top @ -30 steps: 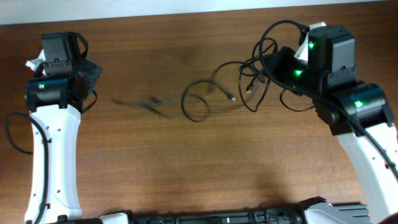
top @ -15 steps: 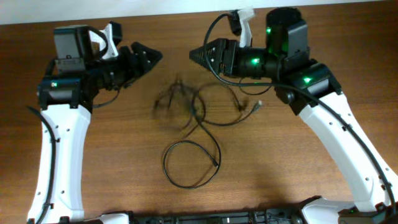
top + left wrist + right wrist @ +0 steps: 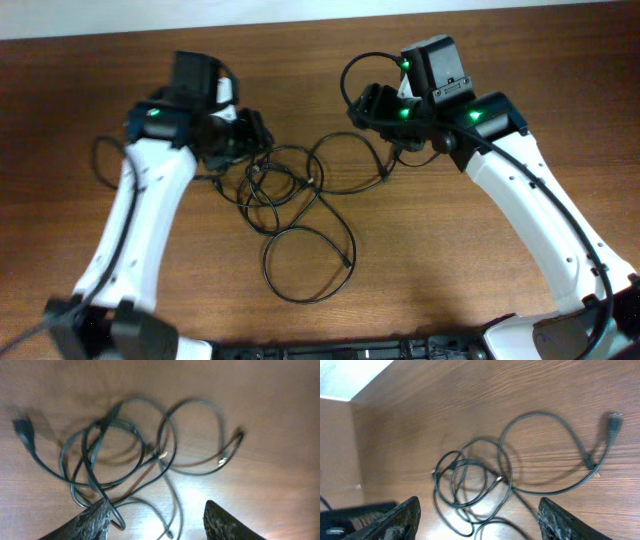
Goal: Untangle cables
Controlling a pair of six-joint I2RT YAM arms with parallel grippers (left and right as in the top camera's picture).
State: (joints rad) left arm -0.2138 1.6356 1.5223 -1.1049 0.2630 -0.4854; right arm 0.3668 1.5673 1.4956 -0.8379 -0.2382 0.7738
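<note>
A tangle of thin black cables (image 3: 285,185) lies at the table's middle, with one larger loop (image 3: 305,262) trailing toward the front. My left gripper (image 3: 252,135) is open and empty, just above the tangle's left side. In the left wrist view the cables (image 3: 120,455) lie ahead of the open fingers (image 3: 157,520), and one strand passes by the left fingertip. My right gripper (image 3: 362,105) is open and empty, above the tangle's right end. In the right wrist view the cables (image 3: 470,480) lie between and beyond the open fingers (image 3: 480,522).
The brown wooden table (image 3: 480,290) ends at a pale wall along the back (image 3: 300,10). The arms' own black wiring loops beside the left arm (image 3: 100,160) and over the right wrist (image 3: 365,65). A cable plug end (image 3: 614,422) lies at the right.
My left arm has swung right and down over the tangle. My right gripper has drawn back to the right. The upper strands have shifted; the front loop has stayed put.
</note>
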